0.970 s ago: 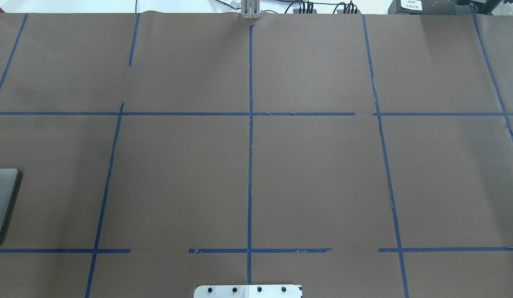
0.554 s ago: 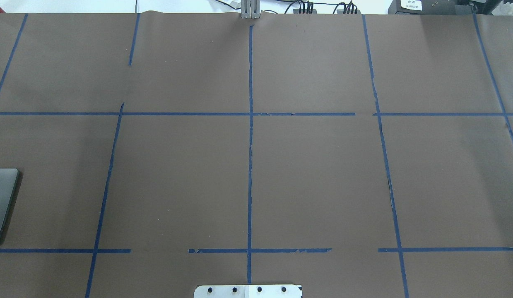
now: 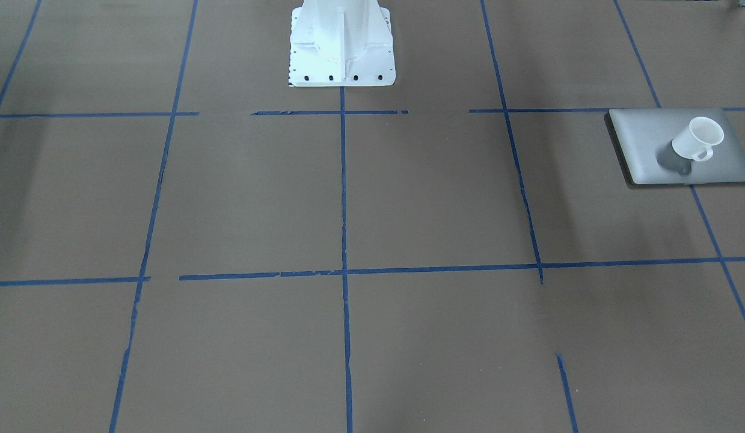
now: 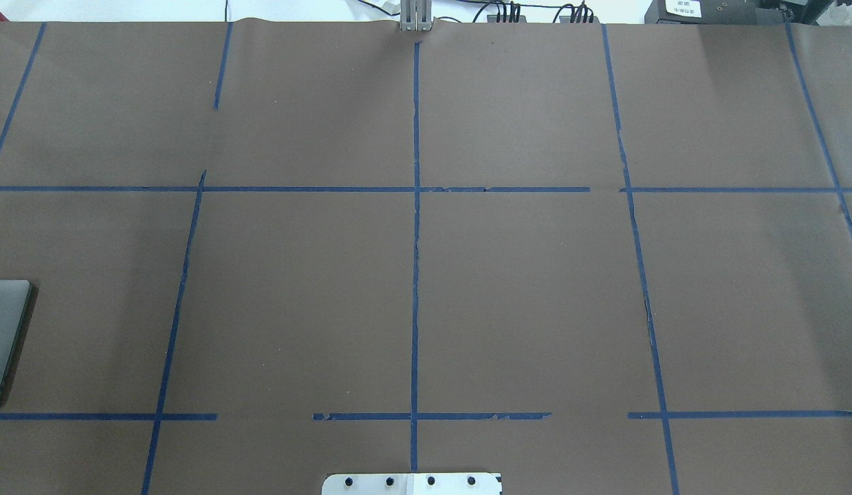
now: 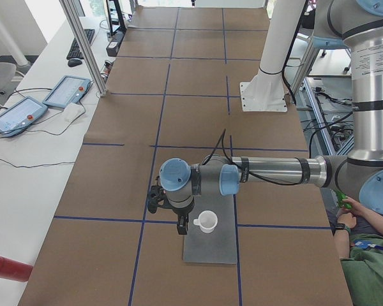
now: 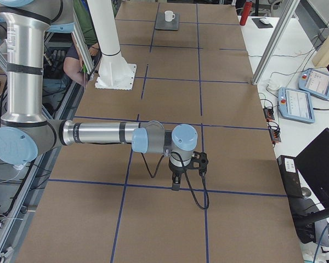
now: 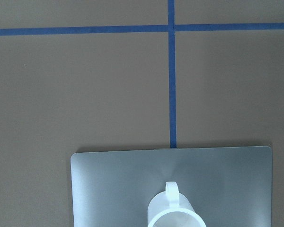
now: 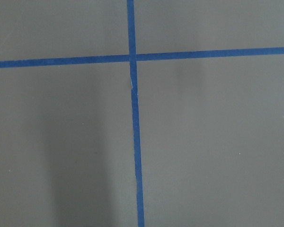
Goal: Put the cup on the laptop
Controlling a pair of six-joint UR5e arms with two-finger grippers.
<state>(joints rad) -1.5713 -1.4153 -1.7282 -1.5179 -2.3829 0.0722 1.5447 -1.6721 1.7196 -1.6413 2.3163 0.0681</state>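
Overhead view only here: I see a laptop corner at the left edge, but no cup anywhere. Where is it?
Observer: The cup stands upright on the laptop, beyond your frame's left edge.
Operator: Is anything holding it?
Observer: No. The left wrist view shows it standing free on the lid, with nothing touching it.
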